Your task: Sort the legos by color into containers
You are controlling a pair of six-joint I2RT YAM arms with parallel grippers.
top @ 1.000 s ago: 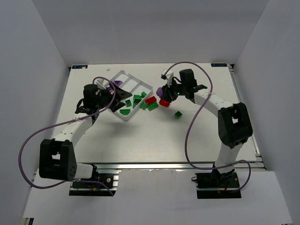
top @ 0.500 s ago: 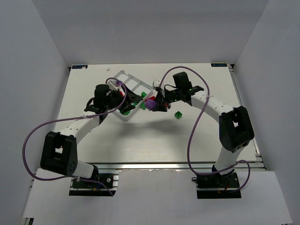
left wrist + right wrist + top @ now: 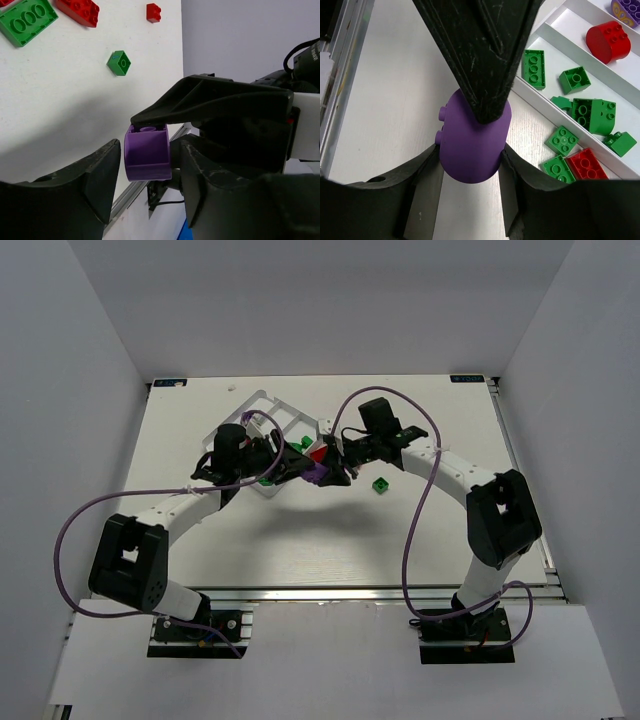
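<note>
Over the middle of the white worktop (image 3: 330, 540), the top camera shows the left pincer (image 3: 300, 462) and the right pincer (image 3: 330, 466) meeting tip to tip around one purple brick (image 3: 316, 474). The white tray (image 3: 262, 400) lies at 10 o'clock from them, partly hidden by the left arm. A lone green brick (image 3: 380, 484) sits on the worktop at 4 o'clock from the purple one, apart from it.

From the left wrist, the left pincer's fingers (image 3: 102, 170) stand narrow on either side of the purple brick, which is up off the surface. The 9 o'clock finger is right at the brick's wall, but I cannot tell whether they press on it. A right-pincer finger (image 3: 210, 97) reaches in from 3 o'clock across the studded top. Farther off, at 11 to 12 o'clock, lie a one-stud green piece (image 3: 119, 63), a small red piece (image 3: 153, 12) and a long green plate (image 3: 27, 20).

From the right wrist, the right pincer clamps the purple brick between its own fingers (image 3: 422, 190), with the studs at 9 o'clock. A left-pincer finger (image 3: 480, 55) comes down onto it from 12 o'clock. At 2 o'clock, the tray's nearest compartment holds green bricks (image 3: 534, 67). The next one holds a rounded red brick (image 3: 606, 41). A flat red brick (image 3: 585, 165) lies at 4 o'clock.
</note>
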